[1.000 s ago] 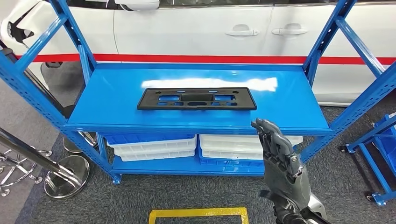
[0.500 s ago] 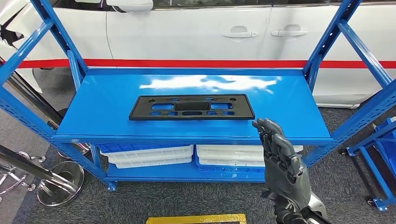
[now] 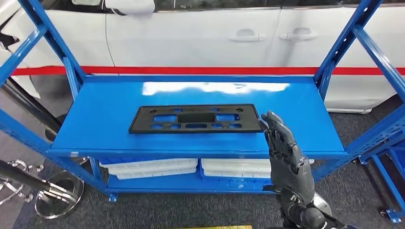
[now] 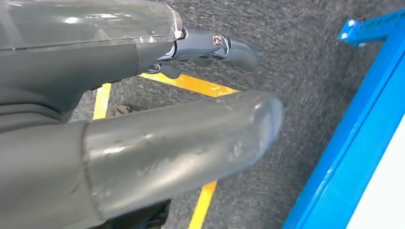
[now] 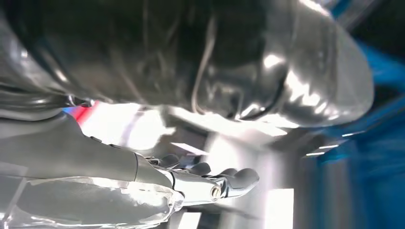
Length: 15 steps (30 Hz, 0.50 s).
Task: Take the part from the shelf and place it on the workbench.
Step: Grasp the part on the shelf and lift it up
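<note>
A flat black plastic part (image 3: 196, 118) with several cut-outs lies lengthwise on the blue shelf (image 3: 110, 109), near its middle. My right hand (image 3: 285, 160) is raised in front of the shelf's front edge, fingers straight and close together, holding nothing; its fingertips (image 3: 268, 119) reach just beside the part's right end. In the right wrist view my right hand (image 5: 200, 181) appears blurred with its fingers extended. My left hand (image 4: 157, 119) hangs low over grey carpet beside a blue shelf post (image 4: 353, 143), its fingers extended and holding nothing.
A white car with a red stripe (image 3: 200, 70) stands behind the shelf. White and blue bins (image 3: 153, 167) sit on the lower level. Blue uprights (image 3: 47, 38) flank the shelf. Chrome stand bases (image 3: 52, 191) are at lower left, and yellow floor tape (image 4: 203, 88) marks the carpet.
The whole view has shifted as the camera moved closer to the shelf. My right hand now reaches higher, its fingertips level with the part's right end.
</note>
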{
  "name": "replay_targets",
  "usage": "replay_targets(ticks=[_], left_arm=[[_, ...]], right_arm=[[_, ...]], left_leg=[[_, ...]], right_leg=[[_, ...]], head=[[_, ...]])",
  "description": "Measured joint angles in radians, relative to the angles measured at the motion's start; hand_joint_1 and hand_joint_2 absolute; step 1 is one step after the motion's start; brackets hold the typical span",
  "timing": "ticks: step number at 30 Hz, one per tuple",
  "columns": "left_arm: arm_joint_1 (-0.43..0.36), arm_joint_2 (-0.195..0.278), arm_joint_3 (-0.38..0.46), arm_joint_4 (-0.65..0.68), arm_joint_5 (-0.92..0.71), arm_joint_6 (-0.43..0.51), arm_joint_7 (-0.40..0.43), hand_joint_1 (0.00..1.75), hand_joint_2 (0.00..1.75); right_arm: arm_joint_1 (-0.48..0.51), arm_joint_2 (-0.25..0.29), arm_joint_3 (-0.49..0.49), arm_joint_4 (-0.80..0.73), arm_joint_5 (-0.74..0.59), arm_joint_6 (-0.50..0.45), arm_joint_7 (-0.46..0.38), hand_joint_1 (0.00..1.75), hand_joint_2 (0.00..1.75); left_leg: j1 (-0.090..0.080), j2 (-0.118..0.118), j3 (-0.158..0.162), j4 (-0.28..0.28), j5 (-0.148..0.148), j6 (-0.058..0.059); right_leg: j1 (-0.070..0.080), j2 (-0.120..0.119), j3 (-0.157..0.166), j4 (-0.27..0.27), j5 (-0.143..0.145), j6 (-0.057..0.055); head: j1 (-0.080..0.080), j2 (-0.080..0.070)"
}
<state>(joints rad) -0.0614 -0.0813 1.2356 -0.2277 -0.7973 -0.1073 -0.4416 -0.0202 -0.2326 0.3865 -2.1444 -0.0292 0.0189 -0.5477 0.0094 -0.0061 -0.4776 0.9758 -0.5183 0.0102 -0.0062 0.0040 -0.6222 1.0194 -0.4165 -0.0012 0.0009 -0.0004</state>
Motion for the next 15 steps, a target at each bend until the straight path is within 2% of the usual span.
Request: replay_targets(ticks=[2,3,4,6,7,8,9,10,11,12,13,15], left_arm=[[-0.004,0.000,0.000,0.000,-0.007,-0.003,-0.001,0.00,0.00],[-0.006,0.000,0.000,0.000,-0.011,-0.005,-0.001,0.00,0.00],[-0.008,0.000,-0.001,0.000,-0.015,-0.006,-0.001,0.00,0.00],[-0.010,-0.001,-0.001,0.000,-0.021,-0.008,0.002,0.00,0.00],[-0.009,-0.001,-0.002,0.000,-0.025,-0.009,0.003,0.00,0.00],[-0.009,-0.001,-0.003,0.000,-0.029,-0.010,0.005,0.00,0.00],[-0.008,-0.001,-0.003,0.000,-0.034,-0.013,0.006,0.00,0.00],[-0.010,0.000,-0.004,0.000,-0.039,-0.015,0.007,0.00,0.00],[-0.011,0.000,-0.005,0.000,-0.044,-0.017,0.007,0.00,0.00],[-0.014,0.002,-0.005,0.000,-0.047,-0.018,0.007,0.00,0.00],[-0.016,0.002,-0.006,0.000,-0.050,-0.019,0.008,0.00,0.00],[-0.018,0.004,-0.006,0.000,-0.051,-0.021,0.008,0.00,0.00]], right_arm=[[-0.007,0.009,-0.013,0.056,-0.004,0.023,0.027,0.00,0.00],[-0.016,0.015,-0.014,0.085,0.001,0.034,0.042,0.00,0.00],[-0.026,0.021,-0.014,0.115,0.011,0.044,0.059,0.00,0.44],[-0.054,0.031,-0.004,0.178,0.042,0.064,0.095,0.00,1.31],[-0.074,0.036,0.008,0.216,0.063,0.074,0.114,0.00,1.75],[-0.100,0.041,0.028,0.257,0.087,0.083,0.134,0.00,1.75],[-0.131,0.048,0.055,0.300,0.111,0.090,0.153,0.00,1.75],[-0.164,0.056,0.087,0.341,0.132,0.096,0.172,0.00,1.75],[-0.194,0.066,0.118,0.377,0.148,0.099,0.187,0.00,1.75],[-0.221,0.076,0.147,0.408,0.156,0.099,0.199,0.00,1.75],[-0.243,0.085,0.171,0.435,0.160,0.097,0.206,0.00,1.75],[-0.276,0.096,0.205,0.474,0.163,0.090,0.213,0.00,1.75]], left_leg=[[0.002,0.003,0.002,0.006,-0.010,-0.011],[0.003,0.004,-0.006,0.028,-0.024,-0.016],[0.003,0.004,-0.028,0.073,-0.047,-0.020],[0.004,0.004,-0.109,0.212,-0.101,-0.026],[0.004,0.004,-0.149,0.271,-0.116,-0.028],[0.004,0.004,-0.175,0.300,-0.110,-0.028],[0.004,0.004,-0.181,0.286,-0.083,-0.025],[0.003,0.004,-0.167,0.233,-0.040,-0.021],[0.001,0.004,-0.141,0.159,0.007,-0.014],[-0.003,0.005,-0.116,0.092,0.041,-0.006],[-0.007,0.006,-0.097,0.044,0.062,0.001],[-0.013,0.005,-0.089,0.018,0.068,0.010]], right_leg=[[-0.002,0.003,0.004,-0.004,-0.003,-0.012],[-0.004,0.003,0.008,-0.008,-0.004,-0.018],[-0.005,0.001,0.012,-0.012,-0.005,-0.023],[-0.003,-0.002,0.016,-0.012,-0.011,-0.030],[-0.002,-0.002,0.016,-0.012,-0.013,-0.033],[0.000,-0.001,0.018,-0.011,-0.014,-0.034],[0.002,0.002,0.020,-0.010,-0.016,-0.035],[0.003,0.004,0.024,-0.010,-0.019,-0.035],[0.005,0.006,0.029,-0.009,-0.021,-0.034],[0.007,0.006,0.032,-0.009,-0.023,-0.031],[0.008,0.005,0.034,-0.009,-0.025,-0.028],[0.008,0.003,0.035,-0.010,-0.026,-0.018]], head=[[0.000,0.000],[0.000,0.000],[0.000,0.000],[0.000,0.000],[0.000,0.000],[0.000,0.000],[0.000,0.000],[0.000,0.000],[0.000,0.000],[0.000,0.000],[0.000,0.000],[0.000,0.000]])
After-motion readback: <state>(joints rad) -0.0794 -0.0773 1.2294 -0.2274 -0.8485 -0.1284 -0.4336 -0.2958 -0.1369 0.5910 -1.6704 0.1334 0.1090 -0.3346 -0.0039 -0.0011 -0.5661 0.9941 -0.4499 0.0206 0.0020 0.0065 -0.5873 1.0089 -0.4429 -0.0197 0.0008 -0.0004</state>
